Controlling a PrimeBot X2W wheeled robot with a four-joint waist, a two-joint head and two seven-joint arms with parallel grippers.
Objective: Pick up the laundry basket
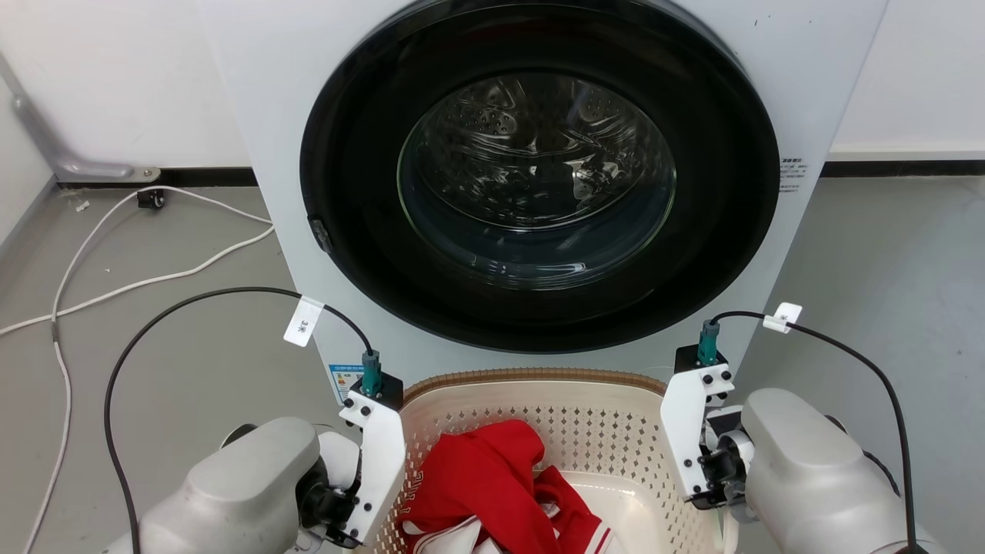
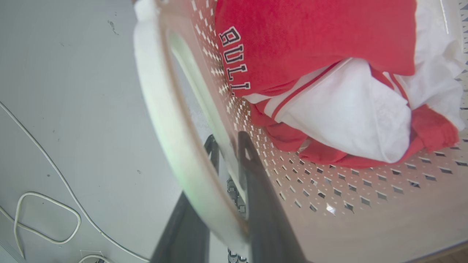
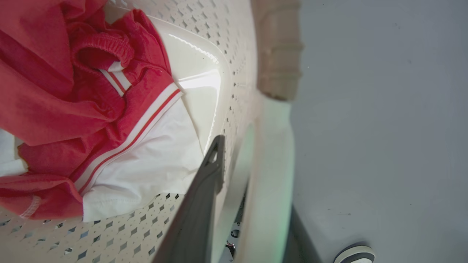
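I have the laundry basket point(image 1: 539, 378) at the bottom centre of the frame. Its brown rim curves just below the washing machine point(image 1: 265, 115), whose dark round door point(image 1: 539, 177) fills the upper middle. Red and white clothes point(image 1: 485, 469) lie heaped inside the basket. My left hand point(image 1: 375, 469) sits close against the basket's left edge at the lower left, and my right hand point(image 1: 696, 446) sits against its right edge at the lower right. I can't make out the fingers of either hand from here. A black cable point(image 1: 231, 290) with a white tag arches up from my left wrist, and another rises from the right. A white cord point(image 1: 192, 272) trails over the grey floor point(image 1: 885, 308) at the left of the frame.
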